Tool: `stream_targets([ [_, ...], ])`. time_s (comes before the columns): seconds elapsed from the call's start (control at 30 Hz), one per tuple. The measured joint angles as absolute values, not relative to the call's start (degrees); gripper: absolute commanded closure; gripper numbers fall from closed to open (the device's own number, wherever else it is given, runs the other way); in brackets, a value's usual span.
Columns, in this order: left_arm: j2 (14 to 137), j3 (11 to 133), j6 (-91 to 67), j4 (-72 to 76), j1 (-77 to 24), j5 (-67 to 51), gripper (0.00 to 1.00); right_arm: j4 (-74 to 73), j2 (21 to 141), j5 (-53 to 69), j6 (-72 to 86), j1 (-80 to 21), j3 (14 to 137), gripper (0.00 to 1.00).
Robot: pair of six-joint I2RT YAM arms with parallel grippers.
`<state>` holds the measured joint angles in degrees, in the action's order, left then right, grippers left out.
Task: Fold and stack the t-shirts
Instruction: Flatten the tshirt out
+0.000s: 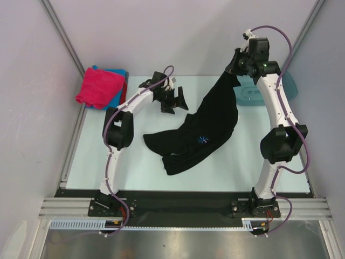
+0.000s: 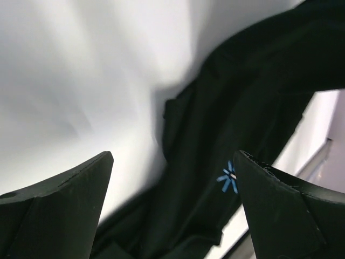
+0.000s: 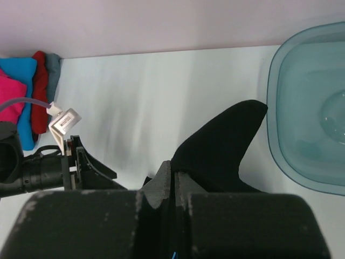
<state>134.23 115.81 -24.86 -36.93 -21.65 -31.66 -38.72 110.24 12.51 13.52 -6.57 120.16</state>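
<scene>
A large black t-shirt (image 1: pixel 202 129) with a small blue-white starburst print (image 1: pixel 203 140) hangs from my right gripper (image 1: pixel 236 66), which is shut on its upper edge and raised at the back right. The shirt's lower part trails on the table. In the right wrist view the closed jaws pinch black cloth (image 3: pixel 221 156). My left gripper (image 1: pixel 171 100) hovers open left of the shirt, holding nothing; its wrist view looks past both fingers at the black t-shirt (image 2: pixel 237 108) and its print (image 2: pixel 228 180). Folded pink (image 1: pixel 99 86), blue (image 1: pixel 119 75) and red shirts sit stacked at the back left.
A translucent teal plastic basin (image 1: pixel 288 86) stands at the back right behind the right arm, also large in the right wrist view (image 3: pixel 307 108). Walls close in the table on the left, back and right.
</scene>
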Motion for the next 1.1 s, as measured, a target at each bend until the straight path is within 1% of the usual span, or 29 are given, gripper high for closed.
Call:
stream_targets([
  [0.3,140.6,120.1,-25.2,-35.0,-22.5,-27.4,0.00,-38.7,110.2,12.8,14.0,-6.1,119.2,1.00],
  [0.43,141.1,121.0,-25.5,-34.4,-22.6,-25.8,0.00,-38.7,110.2,13.0,14.2,-6.1,119.2,1.00],
  [0.6,140.6,119.0,-25.4,-32.2,-22.9,-27.5,0.00,-38.7,110.2,13.0,14.4,-6.1,119.2,1.00],
  [0.87,141.3,119.7,-25.4,-31.0,-23.8,-29.8,0.00,-38.7,110.2,13.1,14.7,-6.1,119.2,1.00],
  [1.1,141.4,118.8,-25.5,-29.7,-24.6,-31.5,0.08,-38.7,110.2,13.5,15.0,-6.1,119.2,1.00],
])
